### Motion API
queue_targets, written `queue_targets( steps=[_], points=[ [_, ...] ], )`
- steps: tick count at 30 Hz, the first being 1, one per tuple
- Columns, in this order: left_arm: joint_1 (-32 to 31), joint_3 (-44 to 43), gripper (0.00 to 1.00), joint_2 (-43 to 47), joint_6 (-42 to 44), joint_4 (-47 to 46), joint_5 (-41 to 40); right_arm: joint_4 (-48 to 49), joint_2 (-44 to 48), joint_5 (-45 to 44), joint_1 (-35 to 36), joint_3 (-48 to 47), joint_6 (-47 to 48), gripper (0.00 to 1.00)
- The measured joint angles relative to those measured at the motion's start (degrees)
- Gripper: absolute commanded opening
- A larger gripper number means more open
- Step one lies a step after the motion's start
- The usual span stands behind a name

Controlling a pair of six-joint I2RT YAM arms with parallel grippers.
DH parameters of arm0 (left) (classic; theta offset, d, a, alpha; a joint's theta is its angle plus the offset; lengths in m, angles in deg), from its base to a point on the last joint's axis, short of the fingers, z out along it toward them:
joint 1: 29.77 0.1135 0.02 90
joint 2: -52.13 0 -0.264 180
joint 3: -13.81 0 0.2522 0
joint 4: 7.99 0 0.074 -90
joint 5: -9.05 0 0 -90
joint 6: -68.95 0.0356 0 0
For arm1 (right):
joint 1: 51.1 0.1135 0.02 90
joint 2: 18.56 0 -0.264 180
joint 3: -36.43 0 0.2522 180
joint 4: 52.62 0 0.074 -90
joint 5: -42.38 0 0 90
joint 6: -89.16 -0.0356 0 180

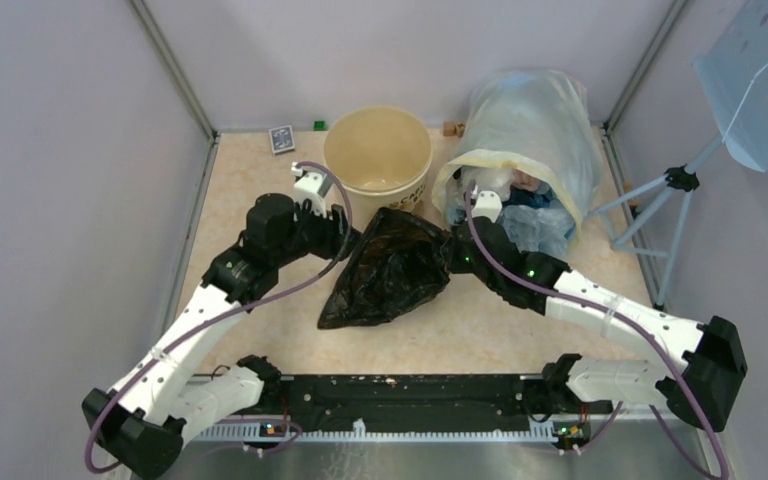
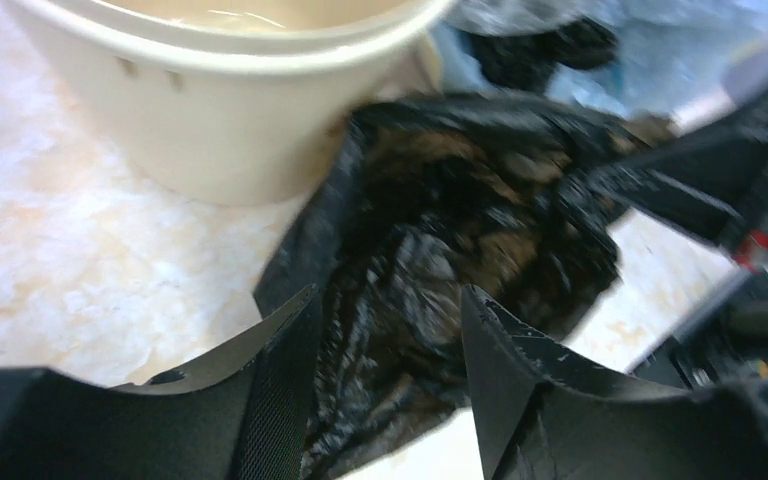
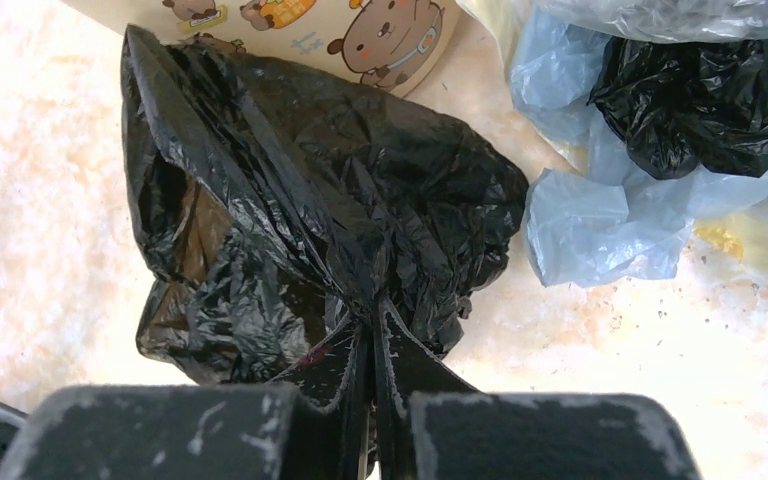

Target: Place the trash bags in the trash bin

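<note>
A crumpled black trash bag point(image 1: 390, 265) is held up above the table by my right gripper, just in front of the cream trash bin point(image 1: 377, 150), which stands upright and open. My right gripper point(image 3: 372, 322) is shut on a gathered fold at the bag's point(image 3: 310, 200) right end. My left gripper point(image 2: 385, 315) is open at the bag's left side, its fingers point(image 2: 285, 350) standing apart with black plastic point(image 2: 440, 230) between them. The bin point(image 2: 230, 110) rises just beyond the left gripper. In the top view the left gripper point(image 1: 350, 235) and right gripper point(image 1: 452, 255) flank the bag.
A large translucent sack point(image 1: 525, 130) lies on its side right of the bin, holding pale blue bags point(image 3: 600, 220) and another black bag point(image 3: 700, 100). A card box point(image 1: 281, 138), a green cube point(image 1: 319, 125) and a small block point(image 1: 450, 129) sit by the back wall. A perforated panel on a stand point(image 1: 760, 80) is at the right.
</note>
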State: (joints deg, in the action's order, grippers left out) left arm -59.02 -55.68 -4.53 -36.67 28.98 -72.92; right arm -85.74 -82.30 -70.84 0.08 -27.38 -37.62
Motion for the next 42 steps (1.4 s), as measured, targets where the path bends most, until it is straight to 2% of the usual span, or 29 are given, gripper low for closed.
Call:
queue_targets(
  steps=[5,9,12,15,18,23,27,33,38,42],
  points=[
    [-0.1,7.5,0.33,6.1,-2.3,-4.1,13.7,-1.6,-1.7,0.2,0.0,-1.5,-1.1,0.0],
    [-1.9,16.1,0.32,6.1,-6.7,-10.4,20.4,-2.1,-2.2,1.0,0.0,-1.7,-1.4,0.0],
    [-5.1,20.2,0.39,4.2,-8.8,-14.6,21.5,-3.0,-2.3,2.1,0.0,-2.8,-1.4,0.0],
    [-8.5,20.9,0.55,0.3,-9.6,-20.0,20.6,-3.1,-2.3,3.5,0.0,-3.7,-1.4,0.0],
    [-9.7,20.7,0.61,-4.5,-9.8,-24.6,17.4,-3.2,-2.3,4.5,0.0,-3.7,-1.4,0.0],
    [-9.8,20.4,0.6,-13.0,-11.5,-29.7,10.3,-3.7,-1.5,6.0,0.0,-3.7,-1.3,0.0],
    [-10.2,19.5,0.61,-19.6,-13.3,-33.9,8.1,-4.1,-0.5,7.2,0.0,-3.7,-1.2,0.0],
    [-11.4,14.4,0.48,-33.2,-17.1,-36.8,7.2,-4.3,0.0,11.6,0.0,-3.8,-1.4,0.0],
    [-11.5,14.1,0.43,-37.0,-20.1,-36.8,4.2,-4.0,1.3,19.1,-0.1,-5.4,-3.4,0.01],
    [-11.5,14.1,0.4,-37.7,-22.2,-37.1,2.0,-2.7,4.6,24.2,-0.1,-7.2,-6.6,0.07]
  ],
)
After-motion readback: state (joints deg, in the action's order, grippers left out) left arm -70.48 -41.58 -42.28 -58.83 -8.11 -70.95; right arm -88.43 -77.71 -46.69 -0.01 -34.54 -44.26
